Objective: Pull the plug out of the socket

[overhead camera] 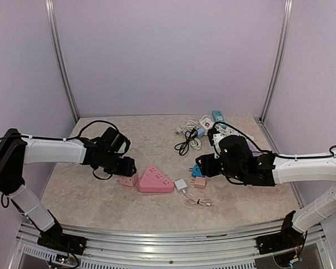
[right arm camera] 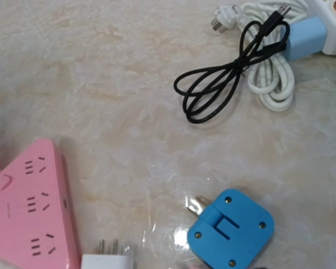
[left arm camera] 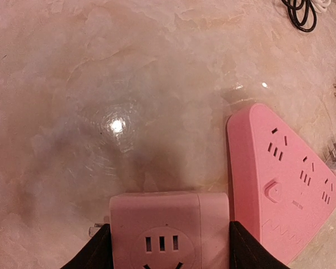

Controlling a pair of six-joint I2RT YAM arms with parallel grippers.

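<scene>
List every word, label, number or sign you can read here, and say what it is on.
None is legible.
Pink triangular socket strip: tiny print by its button and a faint embossed mark, too blurred to read.
White adapter: coloured printing, too small to read.
Pink cube adapter: no text visible.

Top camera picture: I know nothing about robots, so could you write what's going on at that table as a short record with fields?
Left arm: left end effector closed on pink cube socket, one finger on each side
Beside it: pink triangular power strip
Right arm: right end effector close to blue plug; open or closed cannot be told
Plug state: prongs bare, in no socket
Elsewhere: white charger, black cable, white cable
</scene>
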